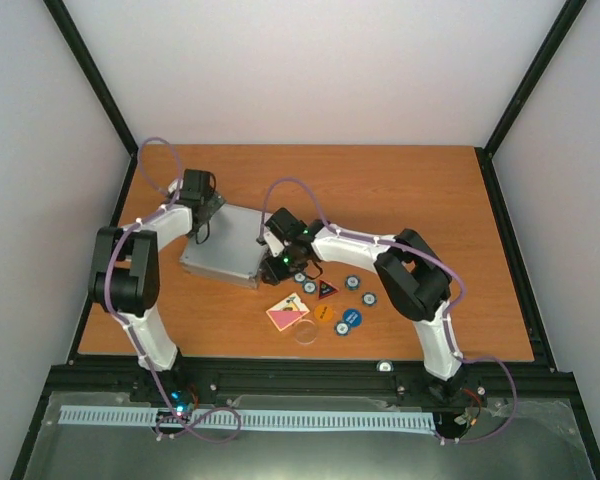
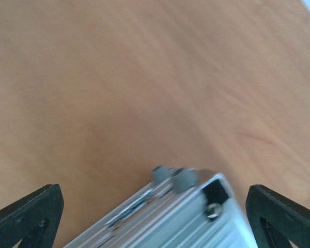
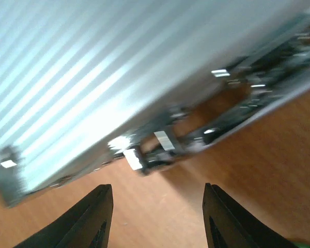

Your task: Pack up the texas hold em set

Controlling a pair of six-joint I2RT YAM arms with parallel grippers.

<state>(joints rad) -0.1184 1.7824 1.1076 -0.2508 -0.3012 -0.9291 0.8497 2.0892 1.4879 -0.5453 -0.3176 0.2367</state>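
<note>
Nearest you: clear disc (image 1: 305, 333), pink card deck (image 1: 287, 314), orange disc (image 1: 323, 312), blue disc (image 1: 349, 320), triangle (image 1: 326, 290) and chips (image 1: 352, 283) loose on table (image 1: 430, 200), outside case. Silver case (image 1: 223, 255) beyond them, shut, inside hidden. Your right gripper (image 3: 157, 206) at its handle edge, fingers apart, empty. Left gripper (image 2: 154, 206) over far corner, fingers spread wide, empty.

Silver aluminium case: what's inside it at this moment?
Nothing can be seen inside: the ribbed silver aluminium case looks shut, its interior covered. Outside, on the wooden table beside it, lie the pink card deck, red-black triangle, orange disc, blue disc, clear disc and blue-white chips.
</note>
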